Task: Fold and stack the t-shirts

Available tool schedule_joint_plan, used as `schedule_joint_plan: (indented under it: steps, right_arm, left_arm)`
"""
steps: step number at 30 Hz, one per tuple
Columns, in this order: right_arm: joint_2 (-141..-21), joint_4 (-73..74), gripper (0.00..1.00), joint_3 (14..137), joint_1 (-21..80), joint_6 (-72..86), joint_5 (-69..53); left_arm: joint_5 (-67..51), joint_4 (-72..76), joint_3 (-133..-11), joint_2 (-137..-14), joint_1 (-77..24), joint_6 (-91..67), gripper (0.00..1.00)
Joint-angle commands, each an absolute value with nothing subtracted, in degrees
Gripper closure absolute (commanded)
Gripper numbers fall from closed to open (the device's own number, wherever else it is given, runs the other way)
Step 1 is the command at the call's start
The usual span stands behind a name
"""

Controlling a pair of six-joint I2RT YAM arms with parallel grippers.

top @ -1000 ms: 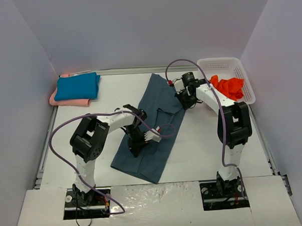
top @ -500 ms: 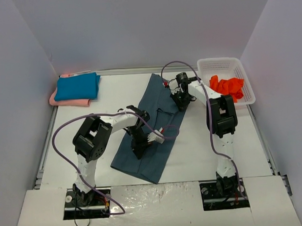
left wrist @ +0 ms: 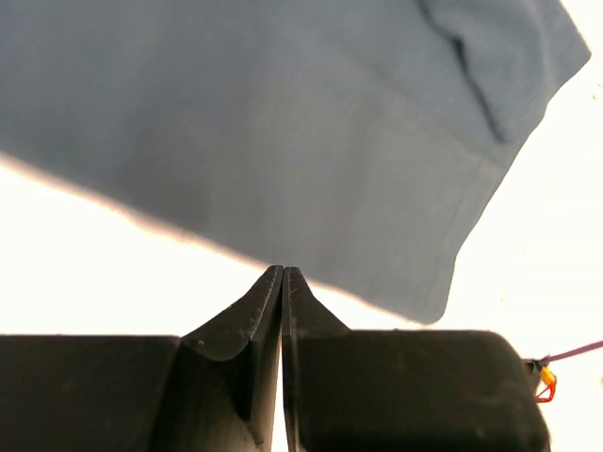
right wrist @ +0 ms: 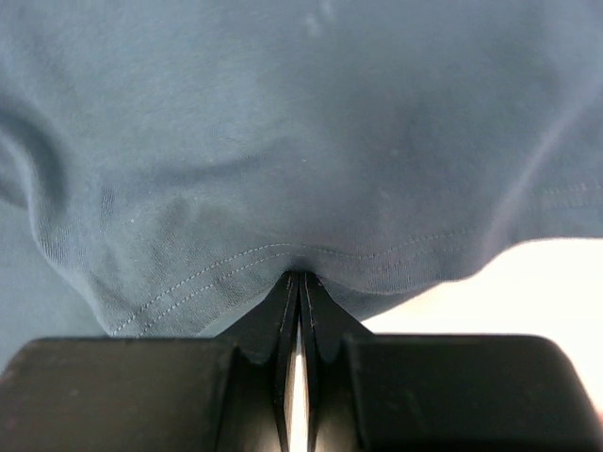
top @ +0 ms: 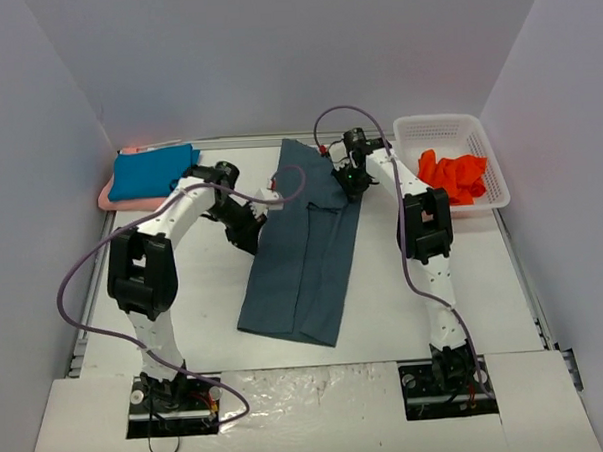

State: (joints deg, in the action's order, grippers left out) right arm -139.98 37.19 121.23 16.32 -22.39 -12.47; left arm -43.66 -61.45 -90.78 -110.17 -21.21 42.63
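1. White surface [top: 185, 311]: bed for everything here, walled on three sides.
2. Slate t-shirt [top: 299, 276]: mid-surface, already folded into a long narrow band. Long axis far to near, the near end leaning a little toward the left arm. No telling which end is the collar.
3. White lattice basket [top: 447, 125]: far right corner, holding the crumpled orange-red t-shirt [top: 457, 174], not yet folded.
4. Teal t-shirt [top: 151, 172]: folded, lying on the folded pink t-shirt [top: 108, 200] in the far left corner, well apart from the band.
5. Right claw [top: 352, 182]: at the band's far right corner, jaws closed on a stitched hem, with cloth puckering toward the tips in the wrist view.
6. Left claw [top: 247, 233]: at the band's left long edge, in its far half, so the cloth lies to its right. Jaws fully closed, tips raised clear of the hem. No cloth is pinched between them.
7. Likely next: straightening the band. Both claws sit in the far half, the right one nearer the far end. Main risk: the left edge slipping free.
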Motion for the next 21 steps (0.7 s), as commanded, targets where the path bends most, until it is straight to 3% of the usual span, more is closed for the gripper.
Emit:
schedule_joint_plan:
  steps: [1,10,21]
  right_arm:
    - [-145.54,39.55,1.0,127.95,16.26,-22.94,-11.08]
    - [-156.18,38.85,1.0,145.28,16.52,-24.78,-7.3]
    - [-148.37,32.61,1.0,140.72,17.05,-25.75,-7.73]
  left_arm:
    - [-43.07,-62.4,-92.72,-105.21,-18.38,40.43,0.97]
    - [-41.49,-62.32,-90.8,-104.59,-11.25,40.25,0.98]
    - [-40.52,-61.18,-89.03,-101.96,-7.12,41.31,0.97]
